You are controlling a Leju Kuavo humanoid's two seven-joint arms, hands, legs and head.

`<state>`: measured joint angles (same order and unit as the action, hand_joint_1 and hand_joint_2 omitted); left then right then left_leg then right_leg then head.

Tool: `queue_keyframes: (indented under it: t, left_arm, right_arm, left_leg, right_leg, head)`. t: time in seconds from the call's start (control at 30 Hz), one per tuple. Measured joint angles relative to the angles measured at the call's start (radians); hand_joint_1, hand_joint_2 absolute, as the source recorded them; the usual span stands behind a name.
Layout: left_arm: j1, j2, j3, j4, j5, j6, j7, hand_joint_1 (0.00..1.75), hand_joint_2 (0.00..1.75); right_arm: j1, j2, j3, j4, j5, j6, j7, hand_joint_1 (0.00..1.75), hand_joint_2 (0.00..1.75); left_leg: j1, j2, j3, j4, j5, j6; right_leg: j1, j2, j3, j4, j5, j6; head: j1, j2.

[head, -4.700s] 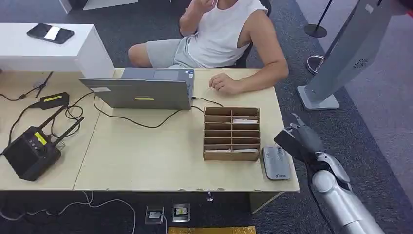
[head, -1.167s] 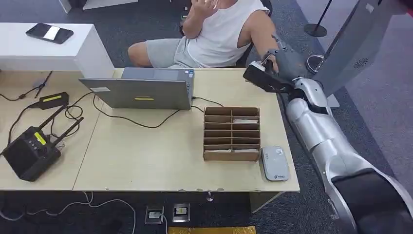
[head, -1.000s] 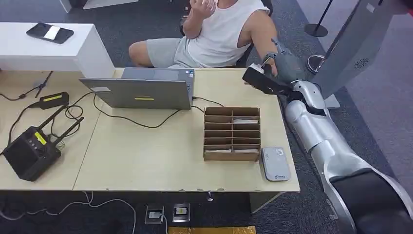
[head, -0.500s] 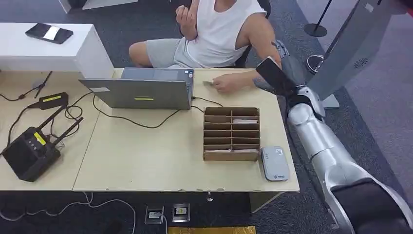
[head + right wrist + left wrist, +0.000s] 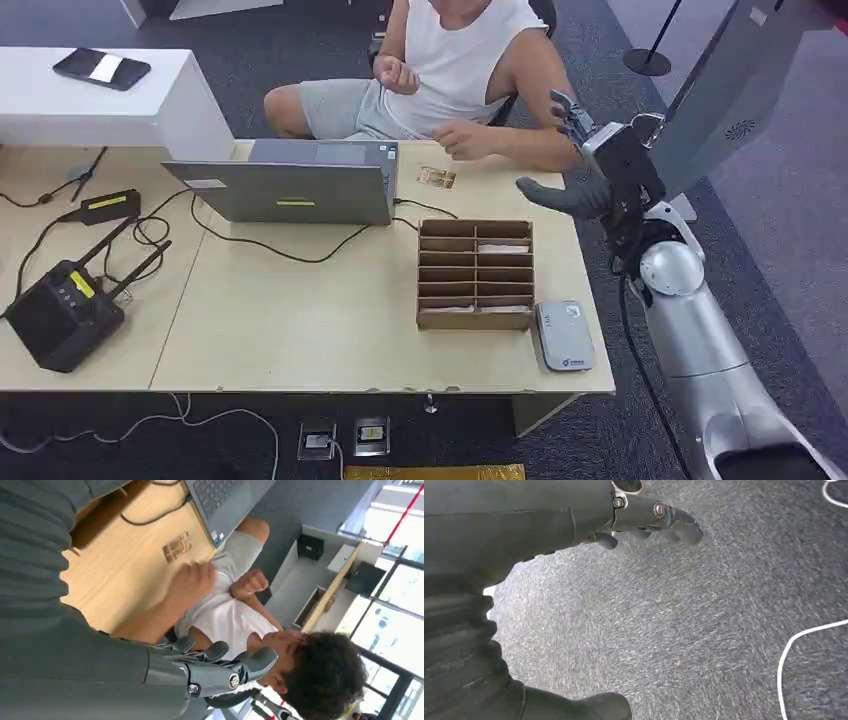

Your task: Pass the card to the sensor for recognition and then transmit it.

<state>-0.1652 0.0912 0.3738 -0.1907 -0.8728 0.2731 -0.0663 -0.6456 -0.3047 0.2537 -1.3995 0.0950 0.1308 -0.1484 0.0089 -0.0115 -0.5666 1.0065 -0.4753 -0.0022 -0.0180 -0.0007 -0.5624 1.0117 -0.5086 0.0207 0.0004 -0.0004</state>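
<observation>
A small brownish card (image 5: 436,177) lies flat on the table (image 5: 300,320) beside the laptop (image 5: 300,182); it is also in the right wrist view as the card (image 5: 176,546). A person's hand (image 5: 460,140) rests just past it. The grey card sensor (image 5: 565,336) sits at the table's near right corner. My right hand (image 5: 600,165) is raised over the table's far right edge, fingers apart and holding nothing, as the right hand (image 5: 215,667) also shows. My left hand (image 5: 644,522) hangs over grey carpet, empty with fingers apart.
A cardboard slot organizer (image 5: 476,275) with cards in it stands between the card and the sensor. A seated person (image 5: 450,70) leans on the far table edge. Cables and a black radio unit (image 5: 62,312) lie at the left. A grey kiosk stand (image 5: 700,130) rises at the right.
My right hand swung from the sensor up to the person, then drew back to the right, empty. The card now lies on the table by the laptop. The person's arms moved.
</observation>
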Motion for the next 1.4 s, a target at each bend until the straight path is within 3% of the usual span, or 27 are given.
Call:
queue_keyframes:
  t: [0.13, 0.5, 0.97, 1.4]
  left_arm:
    - [0.014, 0.006, 0.001, 0.0, 0.016, 0.008, -0.01, 0.0, 1.75]
    - [0.021, 0.011, 0.004, 0.0, 0.018, 0.012, -0.017, 0.0, 1.75]
    - [0.023, 0.016, 0.004, 0.0, 0.016, 0.015, -0.017, 0.0, 1.75]
    - [0.031, 0.017, 0.004, 0.0, 0.014, 0.023, -0.017, 0.0, 1.75]
  right_arm:
    - [0.084, -0.021, -0.017, -0.06, 0.029, 0.013, -0.022, 0.0, 1.75]
    - [0.26, -0.053, -0.032, -0.067, 0.168, 0.002, -0.045, 0.0, 1.75]
    - [0.324, -0.072, -0.011, -0.056, 0.495, -0.04, -0.009, 0.0, 1.75]
    - [0.372, -0.09, 0.031, -0.068, 0.686, -0.058, 0.054, 0.0, 1.75]
  left_leg:
    - [0.0, 0.0, 0.0, 0.0, 0.0, 0.0]
    - [0.0, 0.0, 0.0, 0.0, 0.0, 0.0]
    - [0.0, 0.0, -0.001, 0.0, 0.0, 0.0]
    - [0.0, 0.0, 0.0, 0.0, 0.0, 0.0]
  right_leg:
    - [0.0, 0.0, 0.0, 0.0, 0.0, 0.0]
    - [0.0, 0.0, 0.0, 0.0, 0.0, -0.001]
    - [0.0, 0.0, 0.0, 0.0, 0.0, -0.001]
    - [0.0, 0.0, 0.0, 0.0, 0.0, -0.001]
  head:
    - [0.0, 0.0]
    - [0.0, 0.0]
    - [-0.001, 0.0]
    - [-0.001, 0.0]
